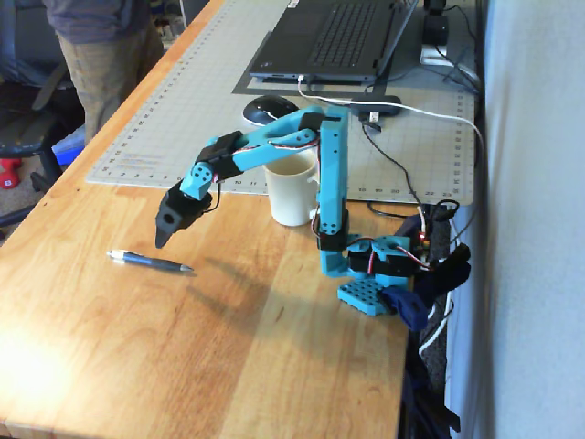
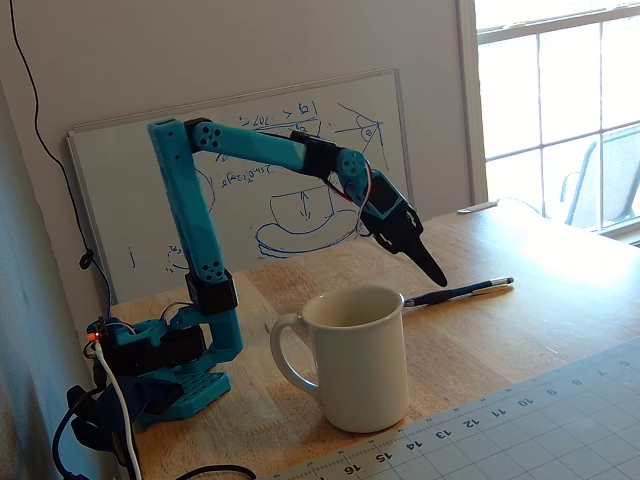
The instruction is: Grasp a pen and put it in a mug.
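Blue-barrelled, the pen (image 1: 149, 262) lies flat on the wooden table (image 1: 228, 366), just below and slightly left of my gripper (image 1: 163, 240) in a fixed view. My gripper hangs above it without touching, its black fingers pressed together and holding nothing. In both fixed views the cream mug (image 2: 356, 357) stands upright near my arm's base (image 2: 165, 375), right of the pen in one and left of it in the other, beside the cutting mat (image 1: 174, 110).

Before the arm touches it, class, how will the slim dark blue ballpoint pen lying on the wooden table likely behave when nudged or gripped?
The slim dark blue ballpoint pen lies flat on the smooth wooden table; being round, it may roll if nudged sideways. It looks rigid and light, so it shouldn't bend. Its narrow barrel could slip or pivot in the black tool.
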Controlling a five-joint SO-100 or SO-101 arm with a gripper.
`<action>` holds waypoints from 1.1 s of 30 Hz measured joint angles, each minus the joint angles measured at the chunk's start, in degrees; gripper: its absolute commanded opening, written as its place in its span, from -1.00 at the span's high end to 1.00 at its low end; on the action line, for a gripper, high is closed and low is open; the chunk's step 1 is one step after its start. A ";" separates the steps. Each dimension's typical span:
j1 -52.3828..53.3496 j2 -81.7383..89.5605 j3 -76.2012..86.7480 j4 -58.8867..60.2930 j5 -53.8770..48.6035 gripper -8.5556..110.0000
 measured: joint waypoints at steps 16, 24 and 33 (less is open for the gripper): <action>-1.32 -15.29 -10.81 0.00 0.00 0.54; -1.32 -16.08 -10.81 0.00 0.00 0.83; -1.32 -16.70 -10.81 0.00 0.00 0.83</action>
